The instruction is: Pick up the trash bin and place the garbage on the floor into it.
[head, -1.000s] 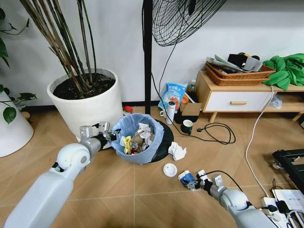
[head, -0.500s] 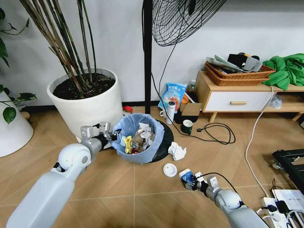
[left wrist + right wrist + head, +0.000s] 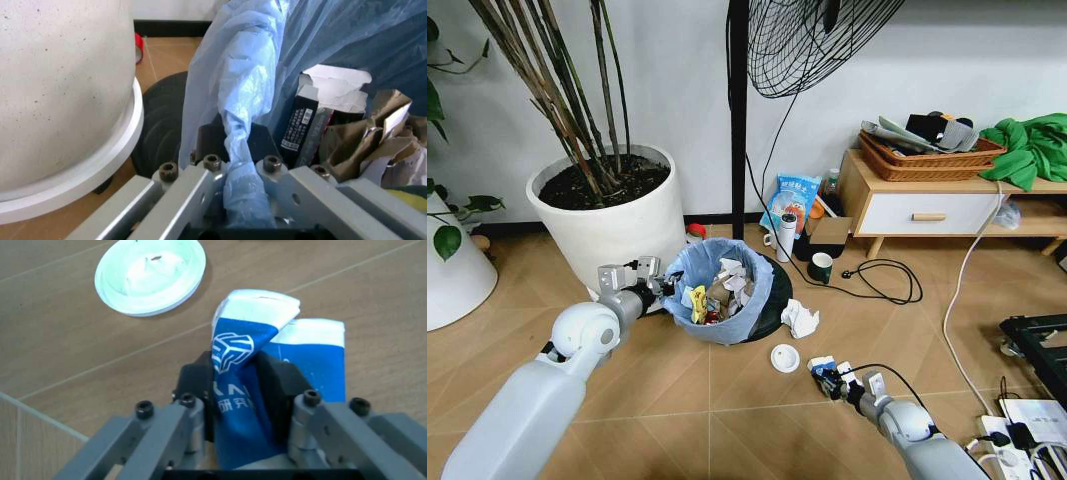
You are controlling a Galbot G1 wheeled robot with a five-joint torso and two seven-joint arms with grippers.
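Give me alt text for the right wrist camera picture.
The right gripper is closing on a crushed blue-and-white carton, pinched between its dark fingers above the wood-look floor. A round white lid lies on the floor just beyond it.

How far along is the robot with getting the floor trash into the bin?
Well along: the trash bin already holds paper and wrappers, its bag rim pinched by the left gripper. In hand: the right gripper is closing on the blue-white carton. Left on the floor: the white lid and crumpled paper.
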